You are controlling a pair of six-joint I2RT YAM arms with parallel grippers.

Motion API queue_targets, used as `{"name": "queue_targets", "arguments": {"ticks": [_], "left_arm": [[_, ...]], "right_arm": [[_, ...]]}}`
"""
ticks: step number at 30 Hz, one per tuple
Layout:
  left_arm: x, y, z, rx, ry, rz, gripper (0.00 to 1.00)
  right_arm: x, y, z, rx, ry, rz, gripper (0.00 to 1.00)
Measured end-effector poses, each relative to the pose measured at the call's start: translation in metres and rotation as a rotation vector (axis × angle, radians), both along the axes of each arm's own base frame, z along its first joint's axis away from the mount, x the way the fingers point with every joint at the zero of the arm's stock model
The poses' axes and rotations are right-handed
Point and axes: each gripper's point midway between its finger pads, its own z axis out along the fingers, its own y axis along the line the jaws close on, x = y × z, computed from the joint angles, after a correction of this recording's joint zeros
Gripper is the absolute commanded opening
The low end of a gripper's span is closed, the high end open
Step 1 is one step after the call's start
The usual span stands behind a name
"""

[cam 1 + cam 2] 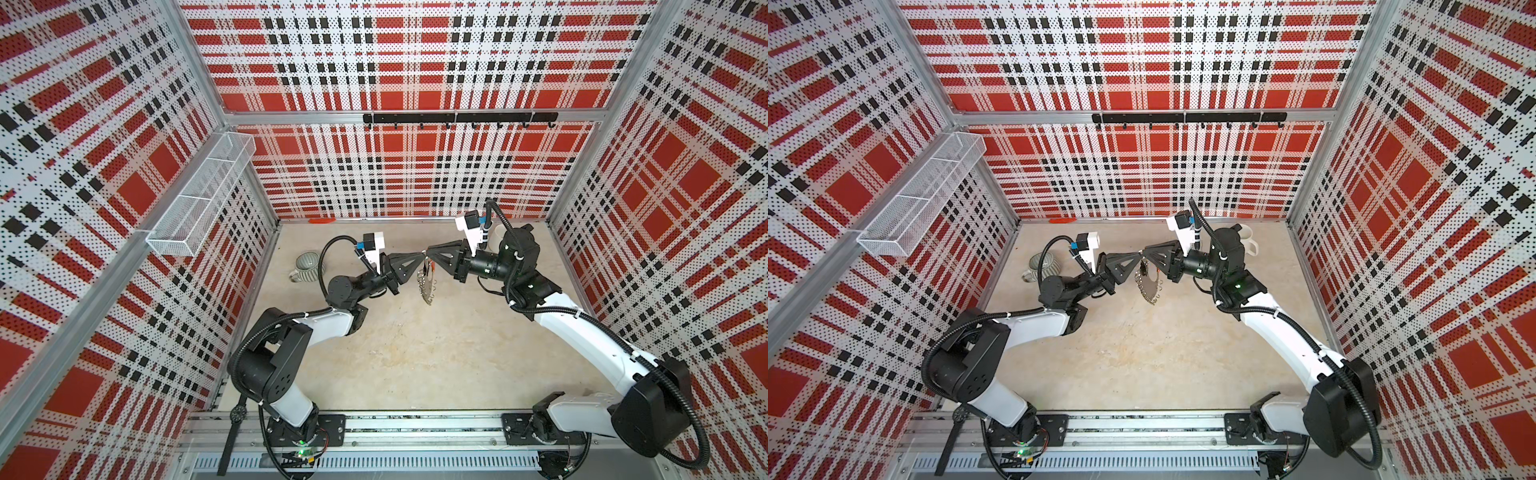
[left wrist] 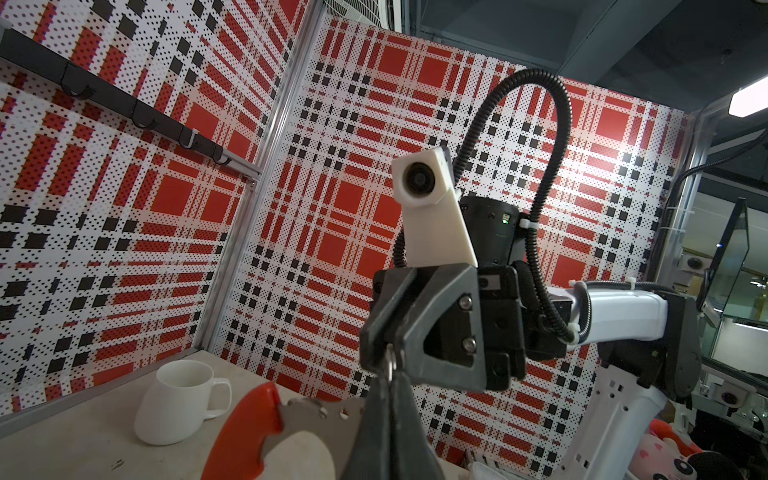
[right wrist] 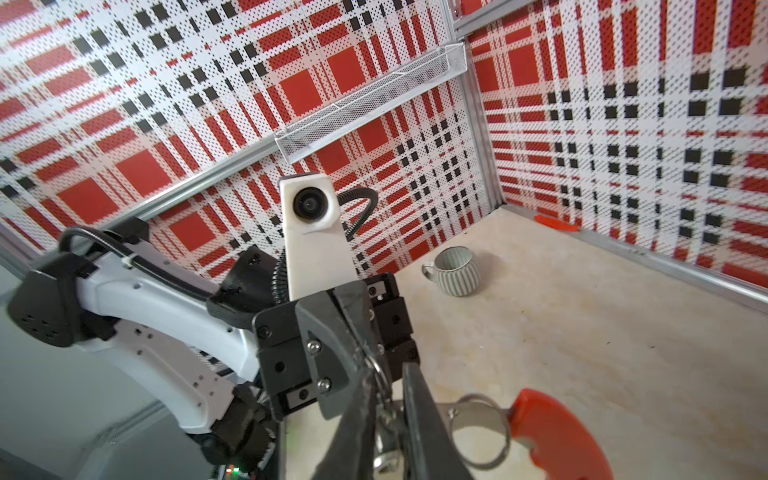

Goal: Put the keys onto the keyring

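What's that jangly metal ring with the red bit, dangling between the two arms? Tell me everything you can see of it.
The keyring is a thin grey metal hoop, flat and punched with holes, with one red curved segment and a fringe of small silver wire loops. It hangs above the table, its top edge caught where the shut left pincer and the right pincer meet.

left gripper [image 2: 389, 388]: fingers pressed together, keyring band met at their side.
right gripper [image 2: 387, 353]: faced tip to tip, at 12 o'clock of the left gripper.
small silver loop [image 2: 390, 362]: seen where the tips meet; holder cannot be told.
keyring [image 2: 307, 413]: grey perforated band, red segment [image 2: 245, 432], raised off the table [image 2: 83, 432].
white mug [image 2: 178, 403]: upright on the table, about 10 o'clock of the left gripper.
hook rail [image 2: 124, 104]: fixed to the plaid wall.
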Motion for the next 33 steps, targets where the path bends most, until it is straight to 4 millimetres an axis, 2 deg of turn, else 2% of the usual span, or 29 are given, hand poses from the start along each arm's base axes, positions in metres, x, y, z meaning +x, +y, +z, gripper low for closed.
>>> {"name": "queue_targets", "arguments": {"ticks": [6, 13, 18, 25, 33], "left_arm": [[0.000, 0.000, 0.000, -0.001, 0.004, -0.001, 0.00], [0.000, 0.000, 0.000, -0.001, 0.006, -0.003, 0.00], [0.000, 0.000, 0.000, -0.001, 0.008, -0.003, 0.00], [0.000, 0.000, 0.000, -0.002, 0.008, -0.003, 0.00], [0.001, 0.000, 0.000, -0.004, 0.010, 0.000, 0.00]], "right_arm": [[-0.001, 0.000, 0.001, 0.003, -0.004, 0.005, 0.24], [-0.001, 0.000, -0.012, -0.009, 0.018, 0.004, 0.24], [-0.002, 0.000, -0.018, -0.014, 0.029, 0.004, 0.19], [-0.003, 0.000, -0.017, -0.011, 0.025, 0.008, 0.16], [-0.004, 0.000, -0.015, -0.006, 0.014, 0.015, 0.00]]}}
